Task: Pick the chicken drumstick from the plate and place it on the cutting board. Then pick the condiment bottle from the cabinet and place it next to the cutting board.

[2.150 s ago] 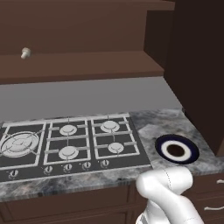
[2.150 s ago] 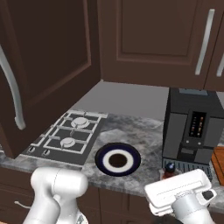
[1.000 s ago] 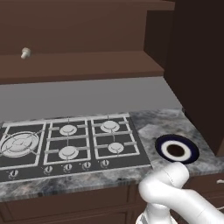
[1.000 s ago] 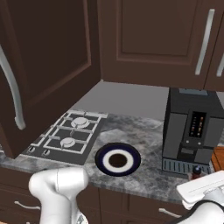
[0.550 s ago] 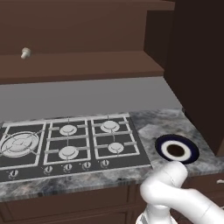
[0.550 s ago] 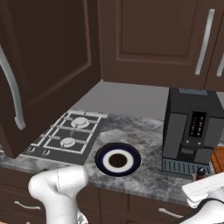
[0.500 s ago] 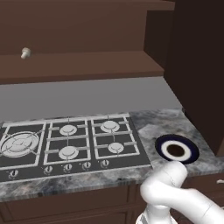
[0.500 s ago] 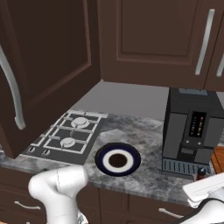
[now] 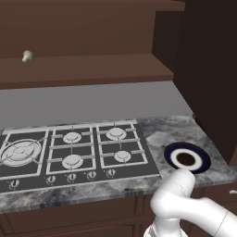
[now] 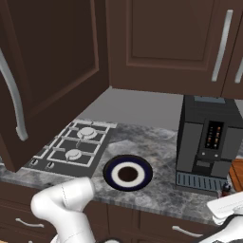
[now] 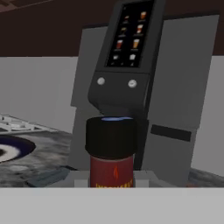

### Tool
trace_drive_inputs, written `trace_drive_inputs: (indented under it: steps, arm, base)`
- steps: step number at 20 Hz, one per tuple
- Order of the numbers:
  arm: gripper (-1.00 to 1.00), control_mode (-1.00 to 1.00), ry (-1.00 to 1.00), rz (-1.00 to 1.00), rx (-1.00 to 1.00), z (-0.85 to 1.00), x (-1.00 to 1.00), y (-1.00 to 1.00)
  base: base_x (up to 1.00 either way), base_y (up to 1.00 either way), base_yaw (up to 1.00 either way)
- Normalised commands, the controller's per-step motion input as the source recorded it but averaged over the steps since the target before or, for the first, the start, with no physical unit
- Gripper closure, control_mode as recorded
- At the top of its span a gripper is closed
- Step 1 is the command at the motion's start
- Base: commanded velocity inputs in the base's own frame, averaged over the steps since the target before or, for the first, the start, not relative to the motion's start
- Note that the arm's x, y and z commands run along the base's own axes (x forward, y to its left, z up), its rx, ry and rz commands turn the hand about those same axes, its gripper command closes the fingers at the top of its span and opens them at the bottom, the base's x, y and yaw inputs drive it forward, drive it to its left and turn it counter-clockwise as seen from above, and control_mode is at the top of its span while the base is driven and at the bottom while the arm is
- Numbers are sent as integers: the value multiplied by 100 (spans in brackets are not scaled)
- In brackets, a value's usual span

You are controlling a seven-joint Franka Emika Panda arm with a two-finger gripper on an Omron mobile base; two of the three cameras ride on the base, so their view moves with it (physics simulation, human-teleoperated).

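Gripper closed on the condiment bottle (image 11: 112, 151), which we see carried low before the coffee machine (image 10: 207, 140); since a second ago the arm has swung right, the plate (image 10: 128, 173) bare, so placement beside the board remains.

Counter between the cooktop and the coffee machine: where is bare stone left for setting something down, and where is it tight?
Bare granite lies behind the plate, between the cooktop and the coffee machine, back to the grey wall. Another strip runs along the front edge, right of the plate. It is crowded at the machine's front right corner, where the condiment bottle is held low before it, beside the cutting board.
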Motion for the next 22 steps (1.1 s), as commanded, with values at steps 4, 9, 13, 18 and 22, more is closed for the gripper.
trace_drive_inputs:
  steps: [4,9,13,18,22]
  arm:
    - [100,-100,2,0,0,-28,18,-35]
    - [100,-100,4,0,0,-28,20,-31]
    - [100,-100,4,0,0,-30,23,-29]
    - [100,-100,3,0,0,-30,21,-29]
    - [100,-100,1,0,0,-25,3,-26]
  base:
    - [0,0,0]
    - [0,0,0]
    - [0,0,0]
    - [0,0,0]
    - [0,0,0]
